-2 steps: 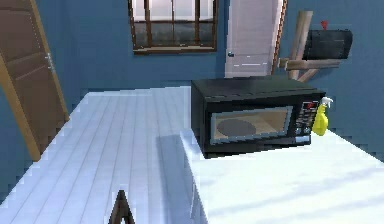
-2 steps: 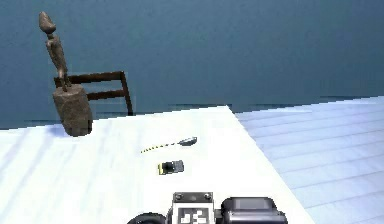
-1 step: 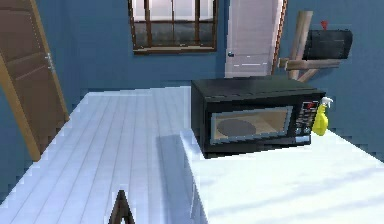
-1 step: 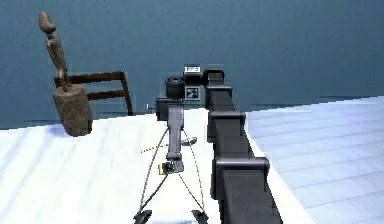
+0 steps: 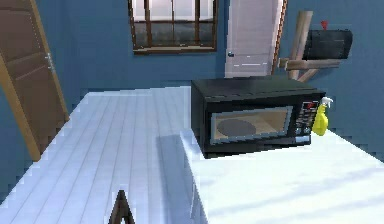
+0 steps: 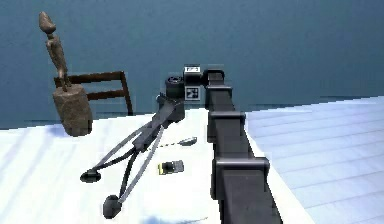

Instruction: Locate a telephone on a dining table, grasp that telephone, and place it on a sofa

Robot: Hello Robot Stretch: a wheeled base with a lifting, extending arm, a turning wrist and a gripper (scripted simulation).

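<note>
The pincer point(image 6: 100, 192) hangs just beside a small dark flat thing point(image 6: 172, 167), perhaps the telephone, on the desk point(image 6: 40, 170). It holds nothing, and how its fingers are set I cannot tell. By my judgement the grasp and the carry to the sofa are not yet done.

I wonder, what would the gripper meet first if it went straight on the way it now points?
Probably the white tabletop: the gripper points toward the picture's lower left, with bare tabletop ahead, though depth is unclear.

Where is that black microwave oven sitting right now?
The black microwave oven stands on the white table in the forward view's right half, with a yellow spray bottle at its end toward that view's right edge.
</note>
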